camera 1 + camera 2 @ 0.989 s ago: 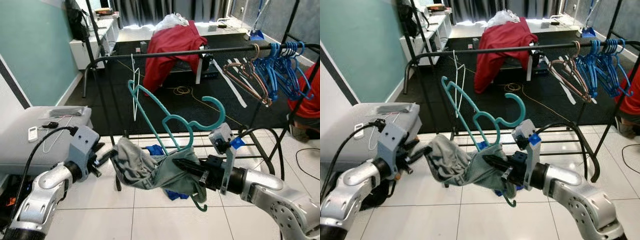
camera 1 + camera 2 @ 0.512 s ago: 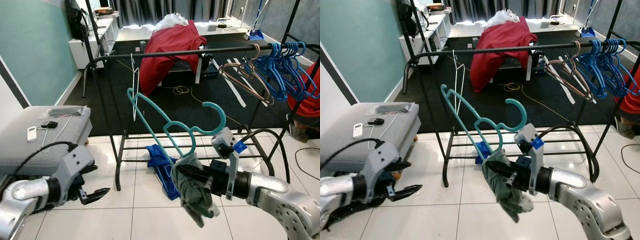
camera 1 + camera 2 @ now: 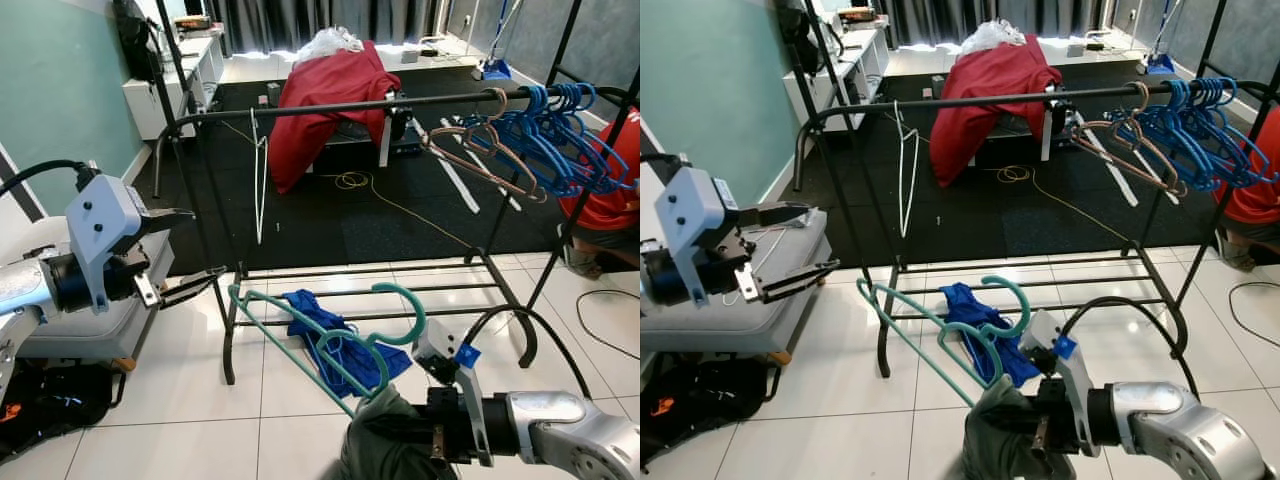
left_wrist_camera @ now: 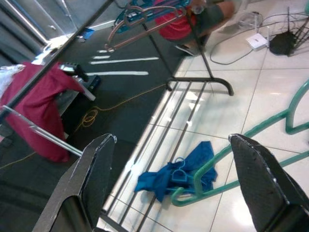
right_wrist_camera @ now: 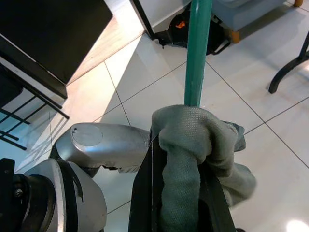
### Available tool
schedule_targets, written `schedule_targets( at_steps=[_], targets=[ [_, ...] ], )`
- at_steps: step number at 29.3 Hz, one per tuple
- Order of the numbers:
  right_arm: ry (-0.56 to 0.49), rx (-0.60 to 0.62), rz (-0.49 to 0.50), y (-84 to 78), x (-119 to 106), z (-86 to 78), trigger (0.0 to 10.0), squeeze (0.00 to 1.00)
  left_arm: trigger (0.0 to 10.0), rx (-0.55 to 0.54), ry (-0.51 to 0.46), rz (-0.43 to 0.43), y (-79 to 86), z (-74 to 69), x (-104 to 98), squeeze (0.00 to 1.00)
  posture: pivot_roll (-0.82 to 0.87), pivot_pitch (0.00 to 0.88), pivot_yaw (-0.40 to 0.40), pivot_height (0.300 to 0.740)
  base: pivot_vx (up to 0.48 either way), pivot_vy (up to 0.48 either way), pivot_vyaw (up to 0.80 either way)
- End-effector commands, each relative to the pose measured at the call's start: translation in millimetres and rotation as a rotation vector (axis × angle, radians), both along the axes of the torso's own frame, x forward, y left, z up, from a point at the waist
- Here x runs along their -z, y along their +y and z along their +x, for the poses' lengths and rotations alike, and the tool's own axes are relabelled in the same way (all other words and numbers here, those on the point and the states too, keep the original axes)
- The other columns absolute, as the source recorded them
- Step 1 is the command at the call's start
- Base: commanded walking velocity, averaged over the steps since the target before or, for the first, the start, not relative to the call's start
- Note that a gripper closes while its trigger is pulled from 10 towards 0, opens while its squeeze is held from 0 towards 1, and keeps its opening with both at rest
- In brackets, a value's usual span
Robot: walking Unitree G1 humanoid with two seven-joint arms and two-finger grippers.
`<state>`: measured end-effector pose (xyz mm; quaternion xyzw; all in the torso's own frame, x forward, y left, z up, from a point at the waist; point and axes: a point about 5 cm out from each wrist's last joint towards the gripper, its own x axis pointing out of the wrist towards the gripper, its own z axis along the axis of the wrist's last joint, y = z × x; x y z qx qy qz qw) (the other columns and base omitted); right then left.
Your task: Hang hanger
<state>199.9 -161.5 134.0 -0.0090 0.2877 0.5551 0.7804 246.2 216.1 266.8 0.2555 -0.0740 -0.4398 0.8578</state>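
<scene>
My right gripper (image 3: 405, 445) is low over the floor tiles, shut on a teal plastic hanger (image 3: 320, 338) through a bunched grey-green garment (image 3: 385, 452). The hanger slants up to my left, hook (image 3: 405, 310) on top. In the right wrist view the garment (image 5: 193, 145) is wadded between the black fingers (image 5: 143, 193), and the teal bar (image 5: 198, 48) rises out of it. My left gripper (image 3: 192, 250) is raised at the left, open and holding nothing; its fingers (image 4: 96, 169) stand wide apart. The black rack rail (image 3: 350, 105) runs well above the hanger.
On the rail hang a white wire hanger (image 3: 260, 165), a brown hanger (image 3: 480, 150) and several blue hangers (image 3: 565, 130). A red garment (image 3: 325, 85) lies behind it. A blue cloth (image 3: 325, 330) is under the rack, a grey seat (image 3: 60, 330) at left, a person in red (image 3: 600, 200) at right.
My right gripper has sunk toward the floor with the hanger and garment. The left gripper let go of the garment earlier and has risen at the left, open.
</scene>
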Motion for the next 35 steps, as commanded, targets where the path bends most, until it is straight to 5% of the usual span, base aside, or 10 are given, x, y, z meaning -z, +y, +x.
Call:
schedule_targets(
  at_steps=[1, 4, 8, 24, 35],
  targets=[
    [-0.002, -0.023, 0.008, 4.6, -1, -0.5, 0.0, 0.0, 10.0, 0.118, 0.108, 0.107, -11.6, -11.7, 12, 0.0, -0.09, 0.0, 0.049, 0.74, 0.0, 0.0, 0.0],
    [-0.002, -0.045, 0.015, 7.5, -1, -1.9, 0.0, 0.0, 10.0, 0.195, 0.237, 0.23, -18.7, -21.4, 34, 0.0, -0.09, 0.0, 0.05, 0.74, 0.0, 0.0, 0.0],
    [-0.002, -0.083, 0.028, 11.4, -1, -4.8, 0.0, 0.0, 10.0, 0.214, 0.283, 0.277, -28.0, -18.7, 49, 0.0, -0.09, 0.0, 0.048, 0.74, 0.0, 0.0, 0.0],
    [0.022, -0.187, -0.002, 24.7, 6, -12.9, 0.0, 0.0, 10.0, 0.218, 0.164, 0.206, -55.2, -4.8, 40, 0.0, -0.09, 0.0, 0.049, 0.74, 0.0, 0.0, 0.0],
    [0.009, -0.204, 0.003, 25.2, 2, -9.9, 0.0, 0.0, 10.0, 0.365, 0.341, 0.307, -60.1, -29.9, 61, 0.0, -0.09, 0.0, 0.043, 0.74, 0.0, 0.0, 0.0]
  ],
)
